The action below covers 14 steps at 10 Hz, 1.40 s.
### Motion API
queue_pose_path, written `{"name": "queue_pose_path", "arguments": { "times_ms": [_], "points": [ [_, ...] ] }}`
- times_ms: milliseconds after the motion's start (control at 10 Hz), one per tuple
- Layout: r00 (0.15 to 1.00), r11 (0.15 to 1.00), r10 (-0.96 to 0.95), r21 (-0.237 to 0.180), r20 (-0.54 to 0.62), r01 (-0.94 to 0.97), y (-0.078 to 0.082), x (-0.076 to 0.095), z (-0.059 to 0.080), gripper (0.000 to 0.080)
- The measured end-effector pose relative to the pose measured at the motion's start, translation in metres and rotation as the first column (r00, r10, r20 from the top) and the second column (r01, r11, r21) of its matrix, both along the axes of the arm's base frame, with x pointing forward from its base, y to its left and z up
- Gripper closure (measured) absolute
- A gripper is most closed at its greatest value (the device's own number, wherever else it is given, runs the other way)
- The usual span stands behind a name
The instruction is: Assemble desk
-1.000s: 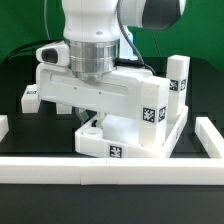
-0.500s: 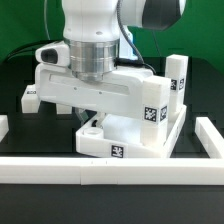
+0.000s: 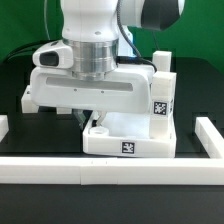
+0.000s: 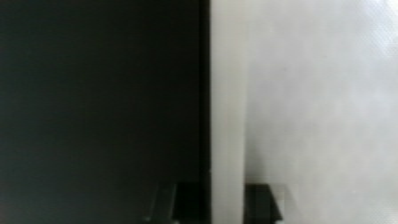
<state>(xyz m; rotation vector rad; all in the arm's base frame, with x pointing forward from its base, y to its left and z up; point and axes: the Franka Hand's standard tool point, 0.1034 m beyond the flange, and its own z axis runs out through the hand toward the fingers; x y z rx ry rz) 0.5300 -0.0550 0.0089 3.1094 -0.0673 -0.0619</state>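
Observation:
The white tray-like tabletop (image 3: 135, 135) lies on the black table with a marker tag on its front rim. One short square white leg (image 3: 161, 78) stands upright at the tabletop's far corner, on the exterior view's right. My gripper (image 3: 89, 120) reaches down to the rim beside a round corner socket (image 3: 98, 128). It is shut on the tabletop's thin rim. In the wrist view the rim wall (image 4: 228, 120) runs between the two dark fingertips (image 4: 189, 203) of the gripper (image 4: 226, 204). Another upright white block shows behind that leg.
Low white border rails run along the front (image 3: 110, 166) and the exterior view's right (image 3: 210, 132), with a short stub on the left (image 3: 3, 125). The black table surface (image 4: 89, 100) shows beside the rim.
The tabletop has turned with my gripper. The upright leg moved toward the exterior view's left and the front tag shifted right. The jaws stayed shut.

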Motion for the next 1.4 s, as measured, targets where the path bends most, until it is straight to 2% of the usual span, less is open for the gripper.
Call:
{"name": "queue_pose_path", "arguments": {
  "times_ms": [100,500,600,1100,1400],
  "points": [
    [0.998,0.998,0.065,-0.003,-0.004,-0.065,0.0,0.0,0.0,0.0735],
    [0.971,0.971,0.24,-0.006,0.001,-0.24,0.028,0.016,-0.001,0.0735],
    [0.949,0.949,0.315,-0.006,0.003,-0.315,0.03,0.02,0.0,0.0735],
    [0.82,0.82,0.572,-0.007,-0.02,-0.572,0.023,0.019,0.0,0.0735],
    [0.658,0.659,0.751,0.017,-0.052,-0.752,0.035,0.034,0.0,0.0736]
  ]
}}
